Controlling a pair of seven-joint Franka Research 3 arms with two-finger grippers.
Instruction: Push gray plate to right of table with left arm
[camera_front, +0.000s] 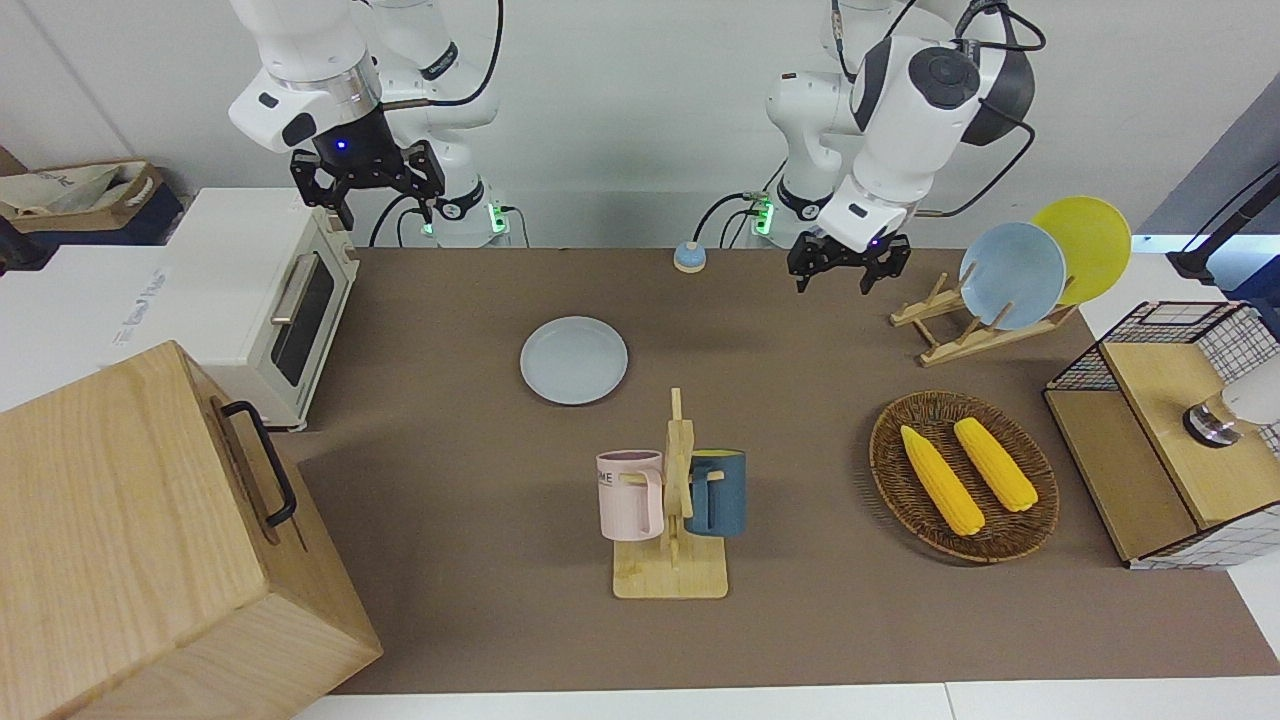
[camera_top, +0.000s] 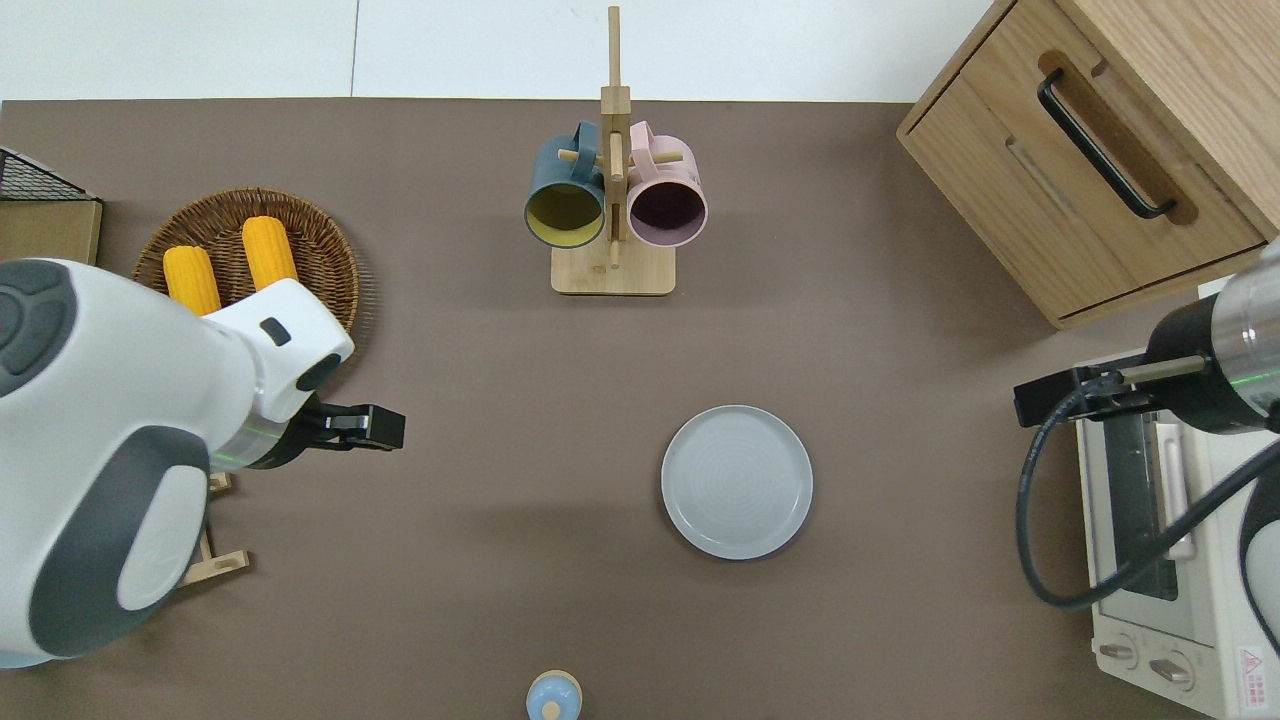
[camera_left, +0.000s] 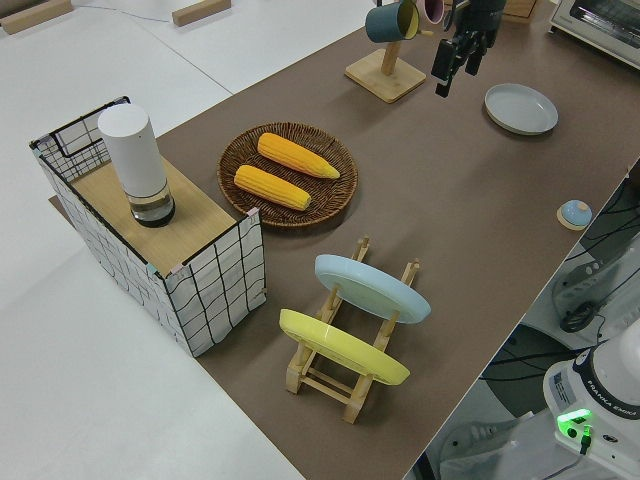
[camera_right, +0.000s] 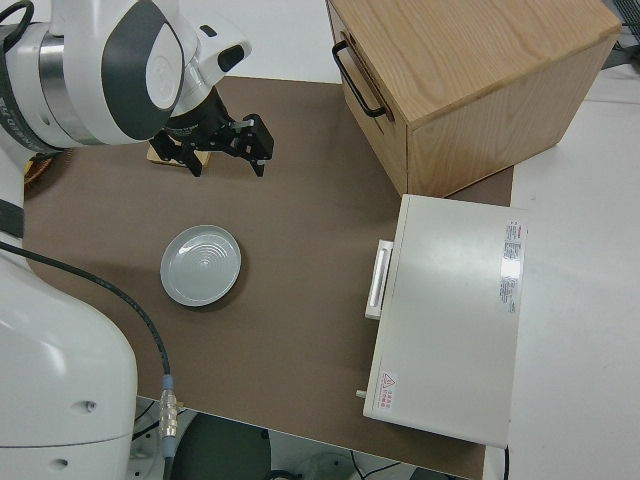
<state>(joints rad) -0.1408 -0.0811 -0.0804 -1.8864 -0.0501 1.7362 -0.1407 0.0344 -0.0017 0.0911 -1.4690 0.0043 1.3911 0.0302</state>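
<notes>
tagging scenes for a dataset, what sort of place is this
Most likely a robotics lab staged as a mock kitchen: two white robot arms at a brown table set with a toaster oven, a mug rack and a wicker basket of corn.

Quick count of what's on the table (camera_front: 480, 560): three plates total, one gray plate (camera_front: 574, 360) lying flat, plus a blue plate (camera_front: 1012, 275) and a yellow plate (camera_front: 1085, 245) standing in a wooden rack (camera_front: 950, 325). Two mugs, a pink mug (camera_front: 630, 495) and a dark blue mug (camera_front: 718, 493), on one mug stand (camera_front: 672, 575). Two corn cobs (camera_front: 941, 479) in one wicker basket (camera_front: 895, 480). One toaster oven (camera_front: 262, 300), one wooden cabinet (camera_front: 130, 560), one wire crate (camera_front: 1170, 430), and two robot arms, left arm (camera_front: 905, 110) and right arm (camera_front: 310, 70).
</notes>
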